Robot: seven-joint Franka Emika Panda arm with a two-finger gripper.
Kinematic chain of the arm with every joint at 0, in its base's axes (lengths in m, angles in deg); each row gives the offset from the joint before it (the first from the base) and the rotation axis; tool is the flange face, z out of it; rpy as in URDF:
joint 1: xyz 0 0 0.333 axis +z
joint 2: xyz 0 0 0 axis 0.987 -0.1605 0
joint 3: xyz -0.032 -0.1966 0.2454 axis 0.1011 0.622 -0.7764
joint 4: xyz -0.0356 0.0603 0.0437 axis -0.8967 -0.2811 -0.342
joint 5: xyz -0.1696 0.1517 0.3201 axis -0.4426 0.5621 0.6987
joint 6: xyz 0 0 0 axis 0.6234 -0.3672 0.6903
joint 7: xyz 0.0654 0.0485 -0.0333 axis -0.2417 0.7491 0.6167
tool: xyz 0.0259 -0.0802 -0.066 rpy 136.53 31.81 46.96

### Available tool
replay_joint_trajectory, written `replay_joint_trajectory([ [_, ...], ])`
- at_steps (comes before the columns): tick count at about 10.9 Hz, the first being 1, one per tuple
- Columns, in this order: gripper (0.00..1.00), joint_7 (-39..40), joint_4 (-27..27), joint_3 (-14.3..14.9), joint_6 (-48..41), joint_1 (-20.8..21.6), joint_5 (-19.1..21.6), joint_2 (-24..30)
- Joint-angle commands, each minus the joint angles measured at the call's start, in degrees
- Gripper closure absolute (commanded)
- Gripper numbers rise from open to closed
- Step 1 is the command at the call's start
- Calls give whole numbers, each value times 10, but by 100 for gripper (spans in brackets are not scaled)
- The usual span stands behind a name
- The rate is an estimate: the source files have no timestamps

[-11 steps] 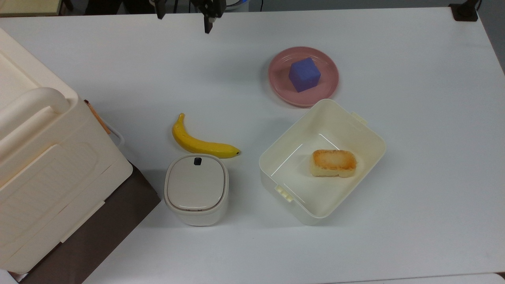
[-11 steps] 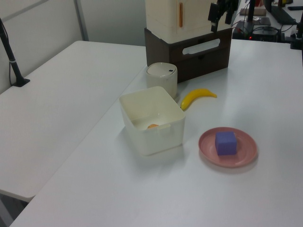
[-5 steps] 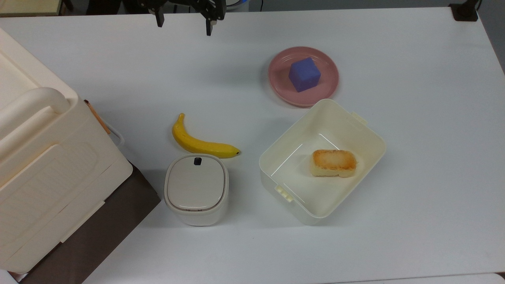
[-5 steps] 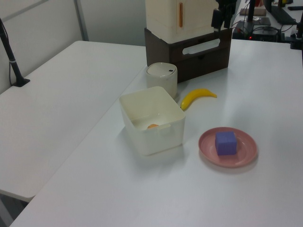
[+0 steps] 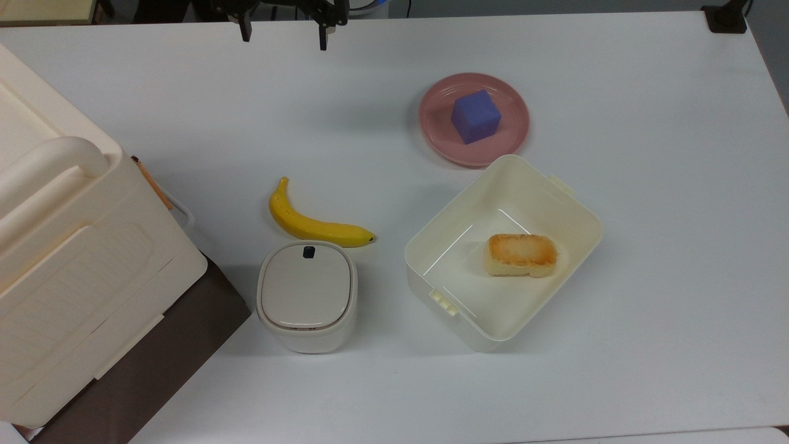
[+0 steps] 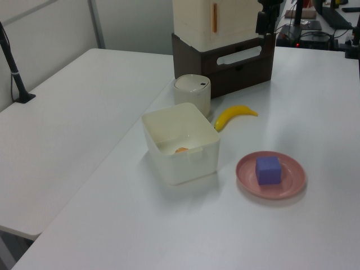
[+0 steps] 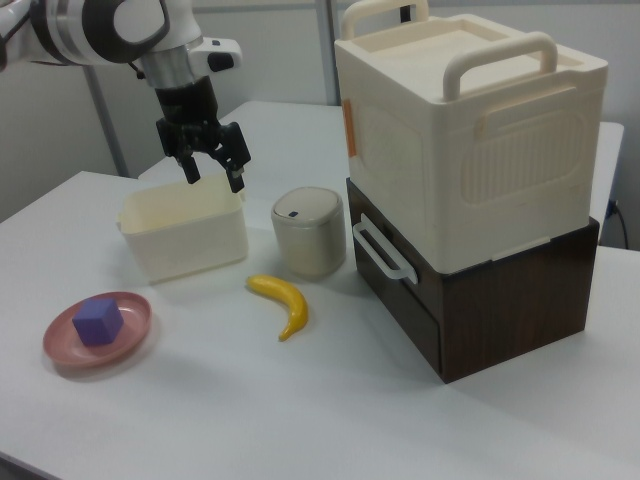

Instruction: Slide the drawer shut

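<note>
The drawer (image 7: pixel 396 288) is the upper one in a dark brown cabinet, under a cream plastic box (image 7: pixel 470 130). Its dark front carries a white loop handle (image 7: pixel 385 250). In the top view the handle (image 5: pixel 183 214) sticks out past the box, and a thin strip of light wood (image 5: pixel 151 183) shows beside it, so the drawer stands slightly out. My gripper (image 7: pixel 213 172) hangs open and empty above the table, well away from the drawer. It sits at the top view's upper edge (image 5: pixel 283 34) and beside the cabinet's upper corner in the left view (image 6: pixel 263 22).
A yellow banana (image 5: pixel 314 228) and a small lidded bin (image 5: pixel 307 296) lie between the gripper and the cabinet. An open cream tub (image 5: pixel 579 203) holds a piece of bread (image 5: pixel 523 254). A pink plate (image 5: pixel 441 139) carries a blue cube (image 5: pixel 474 116).
The gripper has shifted and turned slightly near the table's far edge, still open. The drawer and everything on the table are where they were.
</note>
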Motion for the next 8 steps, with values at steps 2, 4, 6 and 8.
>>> replay_joint_trajectory([
  [2,0,-2,6,45,-3,11,65,16],
  [4,0,-1,4,46,4,17,64,15],
  [6,0,-3,4,46,8,17,65,15],
  [8,0,-3,4,45,7,19,65,15],
])
